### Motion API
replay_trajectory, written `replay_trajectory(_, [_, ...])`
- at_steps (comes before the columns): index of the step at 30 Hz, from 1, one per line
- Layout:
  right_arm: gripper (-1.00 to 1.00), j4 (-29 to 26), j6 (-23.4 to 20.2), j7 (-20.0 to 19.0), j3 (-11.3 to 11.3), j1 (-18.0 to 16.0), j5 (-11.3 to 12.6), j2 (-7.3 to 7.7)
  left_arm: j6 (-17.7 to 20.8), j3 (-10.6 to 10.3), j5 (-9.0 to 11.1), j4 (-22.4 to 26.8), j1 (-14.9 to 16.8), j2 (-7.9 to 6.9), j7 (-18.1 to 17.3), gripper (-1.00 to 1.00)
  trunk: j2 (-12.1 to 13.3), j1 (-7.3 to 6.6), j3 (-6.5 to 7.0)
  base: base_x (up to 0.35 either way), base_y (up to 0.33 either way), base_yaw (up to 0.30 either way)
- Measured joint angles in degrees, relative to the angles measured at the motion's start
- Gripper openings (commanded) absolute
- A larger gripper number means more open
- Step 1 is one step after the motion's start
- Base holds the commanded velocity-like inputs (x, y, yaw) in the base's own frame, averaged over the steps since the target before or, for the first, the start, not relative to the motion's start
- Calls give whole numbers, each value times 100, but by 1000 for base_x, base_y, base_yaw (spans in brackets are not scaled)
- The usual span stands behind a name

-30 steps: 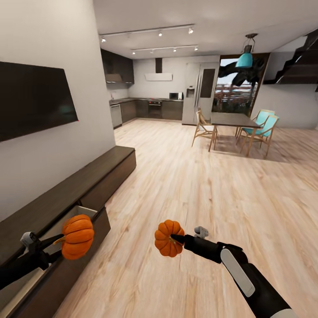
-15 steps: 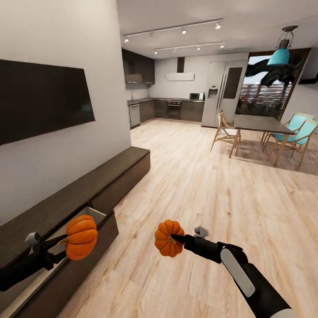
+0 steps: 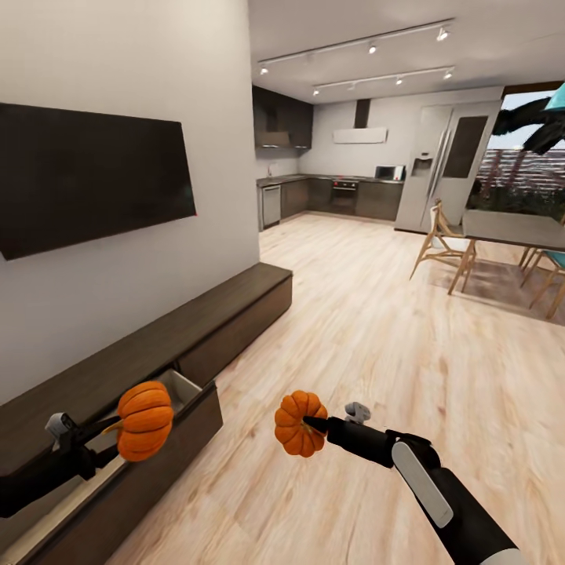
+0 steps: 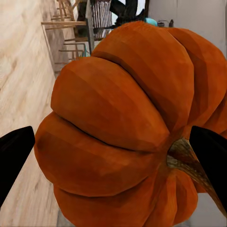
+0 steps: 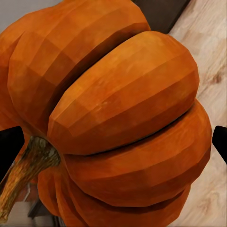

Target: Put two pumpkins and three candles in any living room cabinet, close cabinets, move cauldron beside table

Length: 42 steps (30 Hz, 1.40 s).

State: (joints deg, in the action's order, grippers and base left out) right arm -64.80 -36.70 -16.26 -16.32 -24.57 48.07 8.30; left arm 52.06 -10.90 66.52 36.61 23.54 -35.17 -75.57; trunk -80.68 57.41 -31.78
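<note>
I hold one orange pumpkin (image 3: 144, 419) in my left gripper (image 3: 110, 430), shut on it, above the open near drawer (image 3: 177, 388) of the long dark-brown cabinet (image 3: 196, 314) along the left wall. The left wrist view has that pumpkin (image 4: 127, 127) close up between the black fingertips (image 4: 14, 156). My right gripper (image 3: 314, 424) is shut on a second pumpkin (image 3: 298, 422), held out over the wood floor to the right of the cabinet. That pumpkin (image 5: 118, 113) looms large in the right wrist view. The candles and the cauldron are out of view.
A dark TV (image 3: 86, 176) hangs on the wall above the cabinet. Open wood floor (image 3: 377, 345) stretches toward the kitchen (image 3: 345, 196) at the back. A dining table (image 3: 514, 229) with chairs (image 3: 439, 243) stands far right.
The whole picture has shifted rightward, so the camera has turned left toward the cabinet. Both grippers keep their pumpkins in about the same place in the view.
</note>
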Motion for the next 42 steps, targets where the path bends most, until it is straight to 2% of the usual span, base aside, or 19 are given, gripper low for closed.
replay_trajectory(6, [-100,-3,-6,0,1,-1,41,0,1,0,-1,0,0,-1,0,-100,0,2,0,150,-216,272])
replay_trajectory(19, [-100,-2,-4,-1,1,-1,39,0,0,-2,-9,1,0,2,2,-100,0,3,0,5,-173,272])
replay_trajectory(37, [-100,-6,0,-10,-1,0,18,0,-11,-3,-25,0,-1,1,1,-100,0,3,0,0,-10,272])
replay_trajectory(42, [-100,-11,-3,-27,1,0,46,2,4,-7,-4,1,2,0,5,-100,199,-107,90,0,0,186])
